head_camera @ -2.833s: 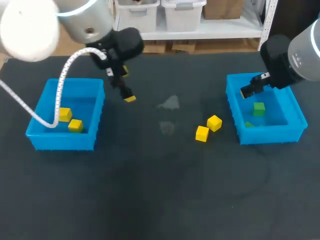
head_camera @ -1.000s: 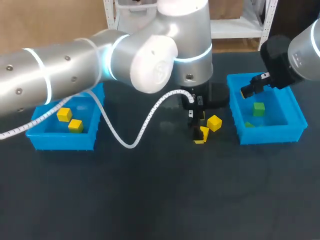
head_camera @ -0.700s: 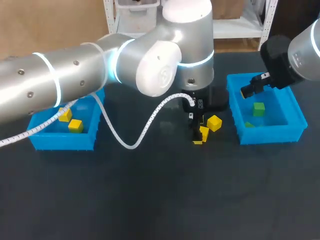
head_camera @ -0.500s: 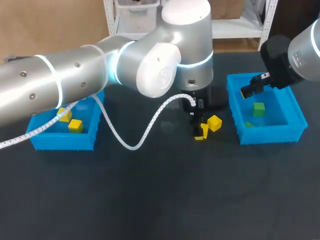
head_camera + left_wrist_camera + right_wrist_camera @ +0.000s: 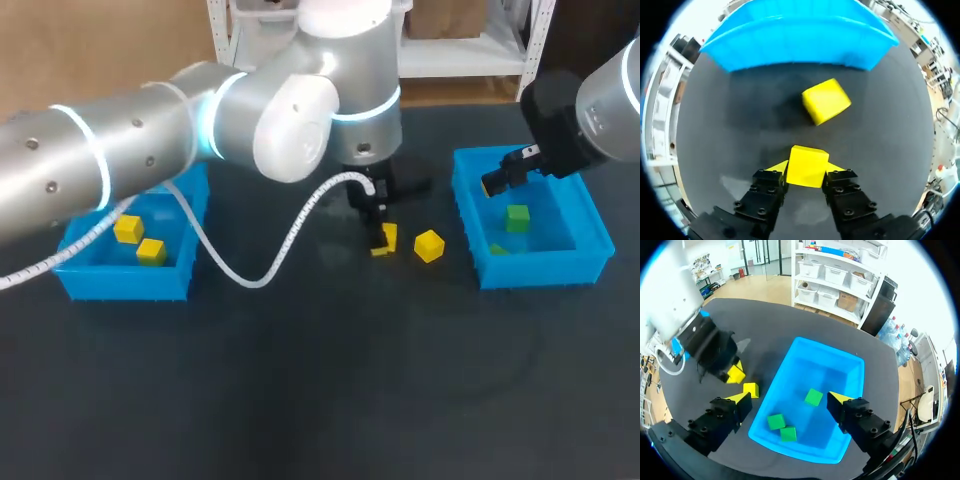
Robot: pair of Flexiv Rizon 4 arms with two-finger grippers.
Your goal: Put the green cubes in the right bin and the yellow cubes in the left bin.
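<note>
- My left arm comes in from the left and reaches past the middle of the table.
- The left bin — two yellow cubes already inside — lies well apart from that arm's gripper, off toward the arm's own side; the carry must run that way.
- The right bin holds three green cubes; the right gripper hangs over it, fingers wide, nothing between.
- The left gripper is clamped on a yellow cube, pinched from two sides.
- A second yellow cube lies on the table just ahead — between the held one and the right bin.
</note>
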